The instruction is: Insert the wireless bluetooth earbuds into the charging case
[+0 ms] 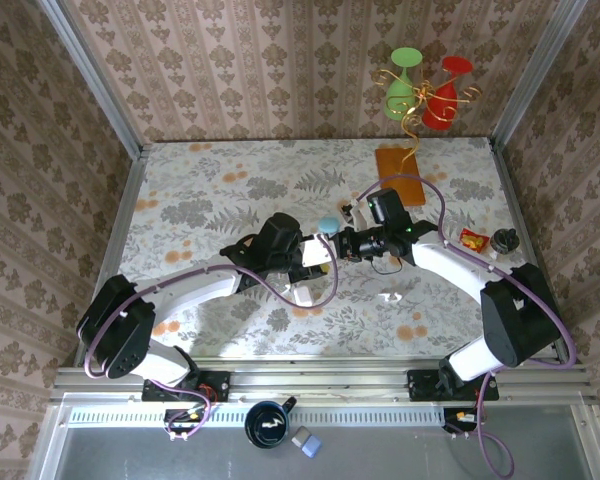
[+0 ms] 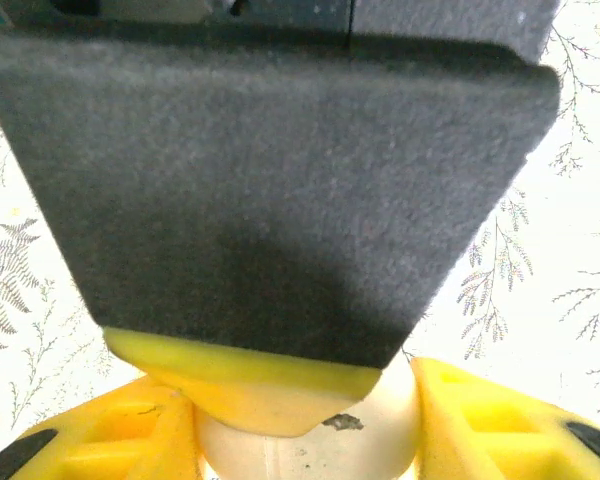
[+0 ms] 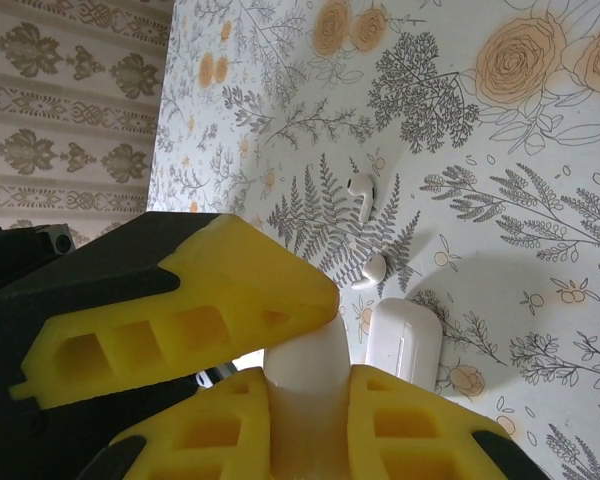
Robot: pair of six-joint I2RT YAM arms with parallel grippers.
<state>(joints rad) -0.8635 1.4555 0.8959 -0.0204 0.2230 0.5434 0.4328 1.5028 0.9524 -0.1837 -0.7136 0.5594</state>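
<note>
From above, your left gripper (image 1: 317, 256) and right gripper (image 1: 342, 243) meet near the middle of the counter (image 1: 200, 190). Left wrist view: the yellow fingers (image 2: 140, 435) are closed on a cream round case (image 2: 310, 450). Right wrist view: the fingers (image 3: 230, 290) pinch a white rounded piece (image 3: 305, 385); beyond them two earbuds (image 3: 361, 192) lie on the counter, the lower earbud (image 3: 372, 268) just beside a white case (image 3: 405, 340).

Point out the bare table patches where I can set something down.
Widest: the far-left table, beyond the left arm. Also the near strip between both arms' bases. Crowded: the centre, where the arms meet, and the right, with the orange board, packet and right arm.
</note>
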